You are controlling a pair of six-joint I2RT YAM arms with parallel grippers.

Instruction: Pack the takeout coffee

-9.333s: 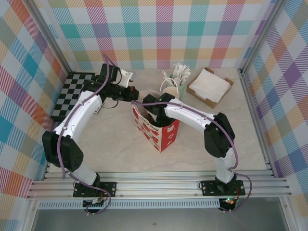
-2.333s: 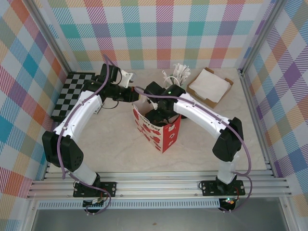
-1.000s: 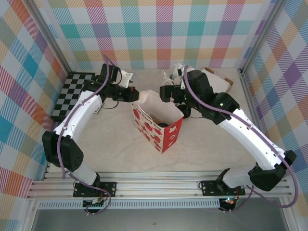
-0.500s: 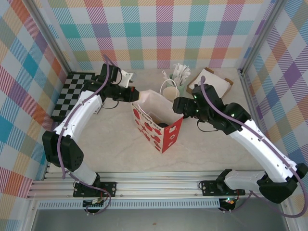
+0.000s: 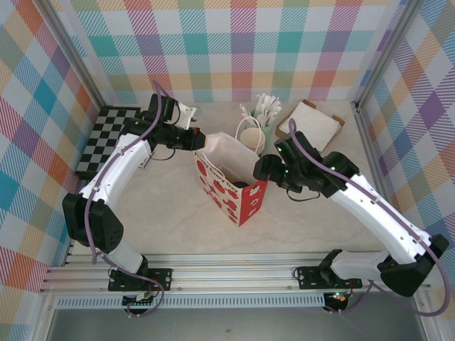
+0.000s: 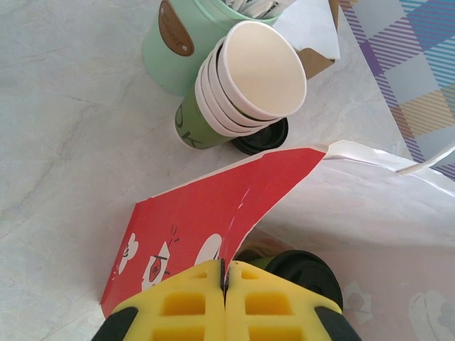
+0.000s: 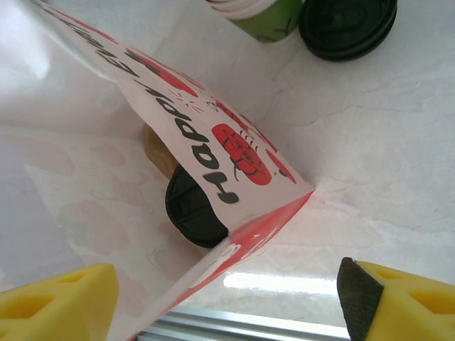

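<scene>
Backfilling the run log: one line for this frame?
left claw: shut on bag rim | right claw: open, straddling bag corner | takeout coffee: inside bag

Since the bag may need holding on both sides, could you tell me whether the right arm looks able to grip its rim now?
Probably yes: the open right gripper straddles a corner of the bag with nothing else between its jaws, and the left gripper pinches another edge elsewhere.

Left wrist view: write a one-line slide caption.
Left gripper pinches the paper bag rim; the takeout coffee sits inside, stacked cups behind.
</scene>
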